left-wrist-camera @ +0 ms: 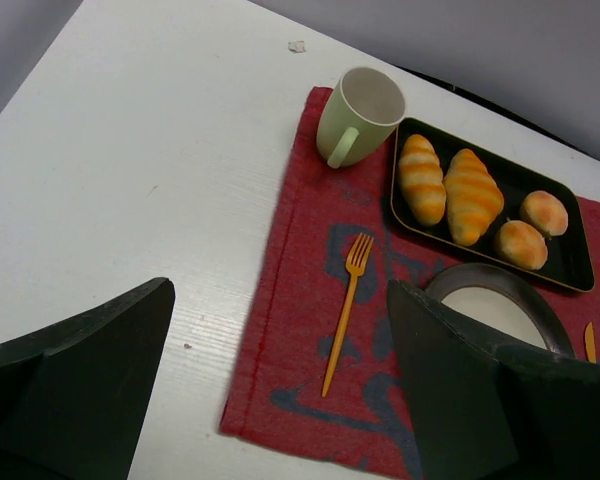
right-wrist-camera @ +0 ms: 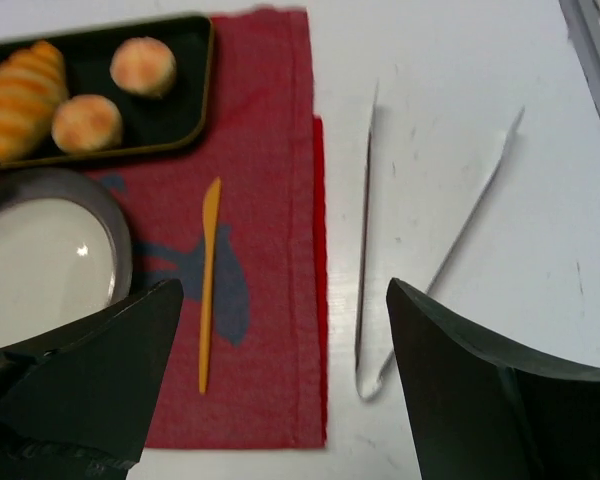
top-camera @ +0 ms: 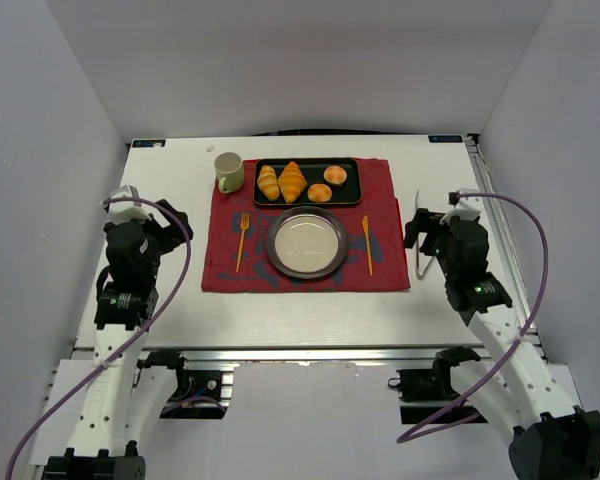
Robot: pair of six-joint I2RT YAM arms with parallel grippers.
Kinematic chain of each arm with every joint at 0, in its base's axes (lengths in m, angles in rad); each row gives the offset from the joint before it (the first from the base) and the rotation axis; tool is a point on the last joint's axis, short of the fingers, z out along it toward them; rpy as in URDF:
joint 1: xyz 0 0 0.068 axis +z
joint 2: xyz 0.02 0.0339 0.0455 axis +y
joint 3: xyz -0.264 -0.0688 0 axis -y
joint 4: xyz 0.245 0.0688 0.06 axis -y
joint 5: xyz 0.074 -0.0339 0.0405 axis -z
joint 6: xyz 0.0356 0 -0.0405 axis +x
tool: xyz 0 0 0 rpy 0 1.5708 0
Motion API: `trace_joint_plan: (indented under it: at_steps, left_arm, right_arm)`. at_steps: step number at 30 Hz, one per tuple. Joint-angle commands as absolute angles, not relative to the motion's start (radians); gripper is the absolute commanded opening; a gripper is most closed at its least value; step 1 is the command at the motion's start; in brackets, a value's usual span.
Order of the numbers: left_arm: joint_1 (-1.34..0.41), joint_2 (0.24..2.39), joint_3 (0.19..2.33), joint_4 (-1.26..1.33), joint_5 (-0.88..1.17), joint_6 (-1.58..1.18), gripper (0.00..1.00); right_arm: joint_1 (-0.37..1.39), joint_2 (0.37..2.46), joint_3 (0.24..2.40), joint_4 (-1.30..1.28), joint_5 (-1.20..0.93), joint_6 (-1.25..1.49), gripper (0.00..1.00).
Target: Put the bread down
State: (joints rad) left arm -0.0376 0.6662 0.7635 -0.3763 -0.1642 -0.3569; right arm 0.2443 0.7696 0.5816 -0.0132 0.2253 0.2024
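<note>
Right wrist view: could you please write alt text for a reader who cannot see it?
The open right gripper hovers, empty, over a red cloth. Two buns and a croissant sit on a black tray at upper left, above an empty plate and an orange knife; silver tongs lie on the table at right.

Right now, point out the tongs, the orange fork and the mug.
tongs (right-wrist-camera: 366, 230): right wrist view, on its left blade.
orange fork (left-wrist-camera: 341, 325): left wrist view, middle of the handle.
mug (left-wrist-camera: 372, 98): left wrist view, inside the cup.
</note>
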Motion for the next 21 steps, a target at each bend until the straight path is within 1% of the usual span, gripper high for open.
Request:
trace_joint_plan:
  at_steps: [1, 5, 6, 7, 8, 11, 14, 15, 16, 18, 19, 21]
  left_arm:
    - [-0.04, 0.695, 0.758, -0.276, -0.135, -0.365, 0.98]
    - [-0.04, 0.755, 0.798, -0.314, -0.14, -0.356, 0.98]
    - [-0.04, 0.758, 0.801, -0.324, -0.135, -0.37, 0.98]
    - [-0.04, 0.746, 0.79, -0.33, -0.13, -0.382, 0.98]
    - [-0.04, 0.73, 0.775, -0.319, -0.115, -0.408, 0.98]
    - [-0.04, 0.658, 0.71, -0.249, -0.107, -0.42, 0.98]
    - [-0.04, 0.66, 0.736, -0.317, -0.133, -0.405, 0.98]
    - [-0.04, 0.667, 0.744, -0.349, -0.121, -0.4, 0.98]
    - [-0.04, 0.675, 0.752, -0.356, -0.117, -0.394, 0.98]
    - [-0.04, 0.684, 0.761, -0.371, -0.117, -0.373, 0.98]
    - [-0.04, 0.693, 0.768, -0.379, -0.118, -0.367, 0.98]
    - [-0.04, 0.724, 0.793, -0.4, -0.117, -0.356, 0.98]
  right_arm:
    - [0.25, 0.785, 0.684, -0.17, 0.282, 0.221, 0.89]
    - [0.25, 0.866, 0.817, -0.334, 0.39, 0.275, 0.89]
    - [0.249, 0.882, 0.84, -0.404, 0.329, 0.279, 0.89]
    - [0.239, 0.891, 0.845, -0.381, 0.233, 0.179, 0.89]
    - [0.21, 0.94, 0.862, -0.391, 0.141, 0.172, 0.89]
    - [0.204, 1.029, 0.925, -0.417, 0.167, 0.235, 0.89]
    - [0.196, 1.061, 0.934, -0.404, 0.253, 0.29, 0.89]
    - [0.186, 1.074, 0.928, -0.385, 0.235, 0.288, 0.89]
    - [0.137, 1.127, 0.93, -0.382, 0.203, 0.301, 0.89]
    - [0.092, 1.204, 0.975, -0.429, 0.129, 0.334, 0.89]
    - [0.071, 1.274, 0.989, -0.448, 0.095, 0.333, 0.89]
    - [0.071, 1.325, 0.999, -0.448, 0.097, 0.347, 0.9]
